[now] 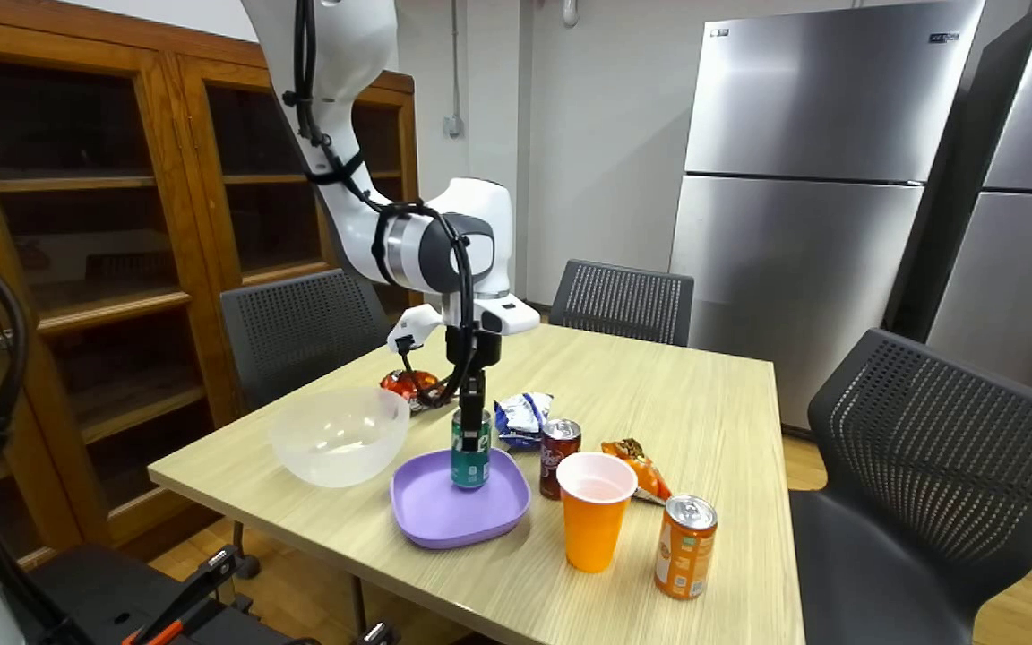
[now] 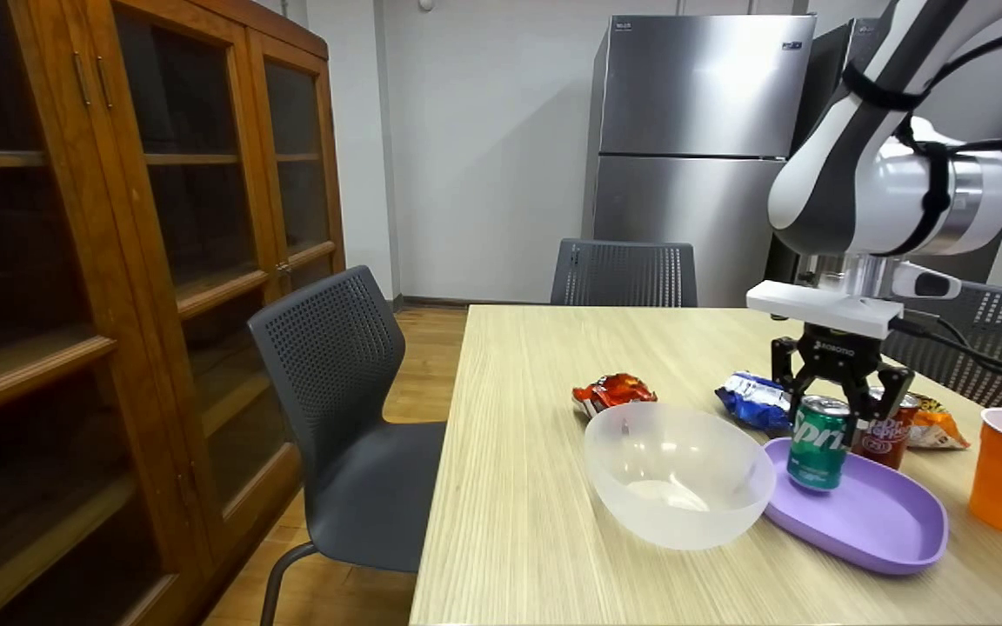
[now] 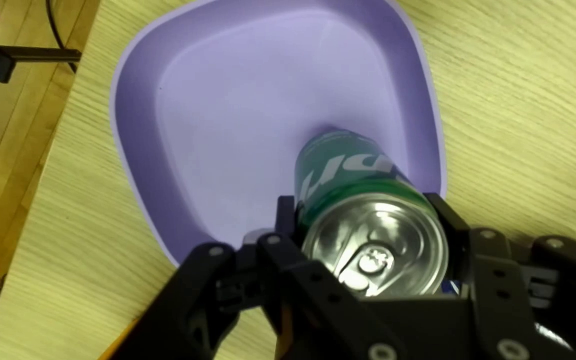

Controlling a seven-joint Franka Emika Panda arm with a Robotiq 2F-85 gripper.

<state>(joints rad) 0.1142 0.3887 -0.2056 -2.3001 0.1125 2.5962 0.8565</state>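
My gripper [image 1: 472,437] points down over the purple plate [image 1: 431,511], with its fingers on both sides of a green Sprite can [image 1: 469,468]. In an exterior view the fingers [image 2: 823,426] clasp the upper part of the can [image 2: 817,465]. The wrist view shows the silver lid and the green side of the can [image 3: 343,160] between the two black finger pads [image 3: 363,210]. The can is near upright over one end of the plate [image 3: 248,100]. Its base touches the plate. A Dr Pepper can [image 1: 558,459] stands close beside the plate.
A frosted bowl [image 1: 337,439] stands beside the plate. A red packet [image 2: 614,393] and a blue-white packet [image 2: 753,400] lie behind. An orange packet [image 1: 637,466], an orange cup [image 1: 595,524] and an orange can [image 1: 686,548] are on the other side. Chairs surround the table.
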